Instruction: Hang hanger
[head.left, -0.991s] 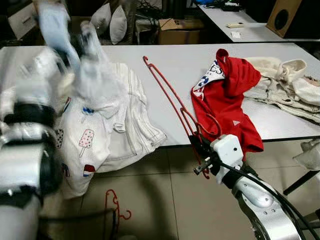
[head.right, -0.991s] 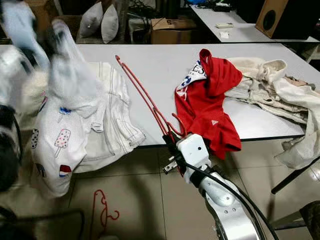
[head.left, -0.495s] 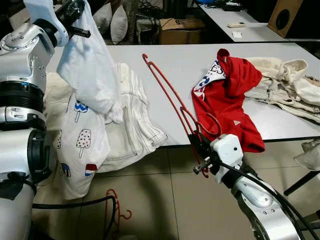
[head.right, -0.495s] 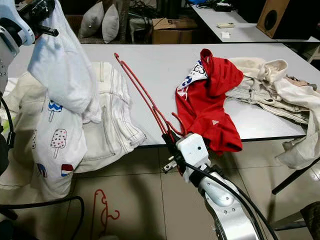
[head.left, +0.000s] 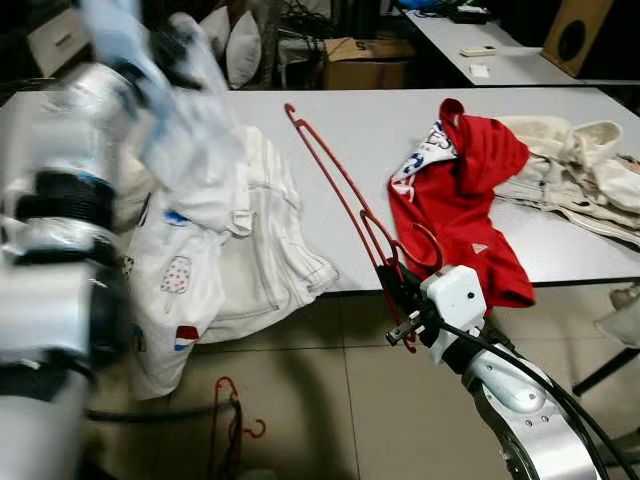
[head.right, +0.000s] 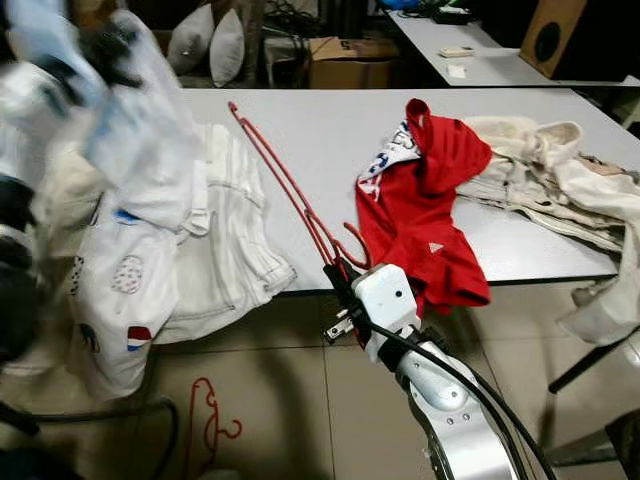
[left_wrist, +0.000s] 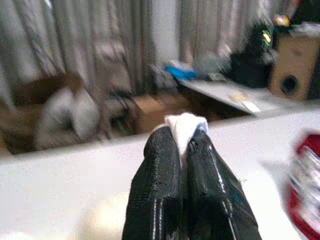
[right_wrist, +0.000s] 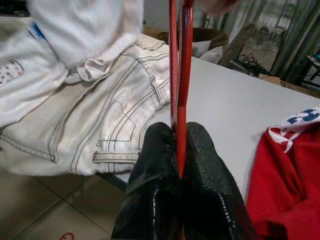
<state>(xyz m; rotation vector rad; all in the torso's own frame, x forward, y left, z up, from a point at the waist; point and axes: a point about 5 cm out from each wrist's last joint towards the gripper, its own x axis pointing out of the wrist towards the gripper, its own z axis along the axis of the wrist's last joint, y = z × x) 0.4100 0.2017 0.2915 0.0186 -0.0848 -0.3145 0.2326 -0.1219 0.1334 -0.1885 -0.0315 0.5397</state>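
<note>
Left arm swinging the shirt again, blurred.
My left gripper (left_wrist: 186, 150) stays clenched on the white shirt (head.left: 190, 150); right gripper (right_wrist: 179, 172) keeps gripping the red hanger (head.left: 335, 185) over the table (head.left: 340, 120) edge, unmoved.

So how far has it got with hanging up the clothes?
Both pieces are picked up: the right gripper is shut on the red hanger, whose far end is in the air above the table, and the left gripper pinches the white garment, raised above it. Nothing is on the hanger yet; threading and hanging remain.
</note>
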